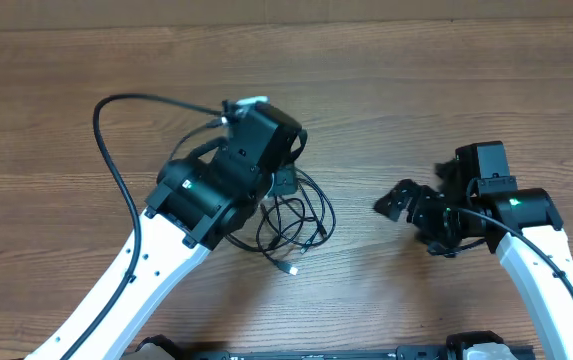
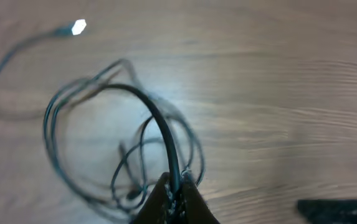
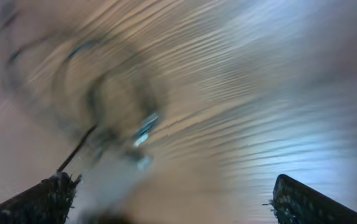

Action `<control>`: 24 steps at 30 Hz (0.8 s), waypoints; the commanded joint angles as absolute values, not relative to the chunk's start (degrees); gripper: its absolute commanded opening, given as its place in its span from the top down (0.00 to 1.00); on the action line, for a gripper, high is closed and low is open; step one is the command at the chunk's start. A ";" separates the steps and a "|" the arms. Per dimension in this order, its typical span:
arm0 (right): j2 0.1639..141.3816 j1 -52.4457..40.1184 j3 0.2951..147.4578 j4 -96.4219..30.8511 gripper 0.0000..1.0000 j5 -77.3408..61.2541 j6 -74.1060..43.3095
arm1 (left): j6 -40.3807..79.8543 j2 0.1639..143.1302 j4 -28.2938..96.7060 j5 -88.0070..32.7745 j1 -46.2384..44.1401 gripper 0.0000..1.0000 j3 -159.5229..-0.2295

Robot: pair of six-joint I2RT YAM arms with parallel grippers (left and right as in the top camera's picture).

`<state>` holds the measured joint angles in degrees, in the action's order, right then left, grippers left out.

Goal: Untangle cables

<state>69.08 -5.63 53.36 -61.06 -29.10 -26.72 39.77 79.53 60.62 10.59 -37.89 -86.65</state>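
Since the cables [image 1: 301, 225] are thin, light and limp, they will likely drag as one clump unless taken near a free plug end. They lie looped on the surface [image 1: 416, 90] right under the left fingers [image 2: 159, 202], which pinch one black strand. The right fingers [image 3: 41, 199], spread wide and empty, hover well apart from the left fingers, with bare wood between and no edge close

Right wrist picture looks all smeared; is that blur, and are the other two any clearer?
Right wrist: heavy blur, the table's grain streaked, the cables mere smudges, pale bluish glare on the wood. Left wrist: milder blur, the far loops hazy, one plug glinting white. Overhead: sharp and evenly lit, soft shadows only.
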 commanded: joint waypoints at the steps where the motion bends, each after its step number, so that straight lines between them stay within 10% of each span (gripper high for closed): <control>1: 68.90 -5.52 54.06 -60.84 0.00 -50.43 -8.51 | 30.83 78.65 58.02 9.63 -37.06 0.96 -94.65; 9: 68.90 -9.96 54.06 -61.98 0.00 -57.56 13.80 | 32.75 78.56 57.65 9.15 -35.16 0.96 -105.86; 24: 59.57 -32.34 55.72 -38.02 0.00 -16.38 -8.38 | 24.88 78.15 61.52 10.94 -33.80 0.96 -107.87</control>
<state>64.58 -29.89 53.36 -39.59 -30.46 -2.83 31.81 78.87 61.25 8.84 -34.81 -106.39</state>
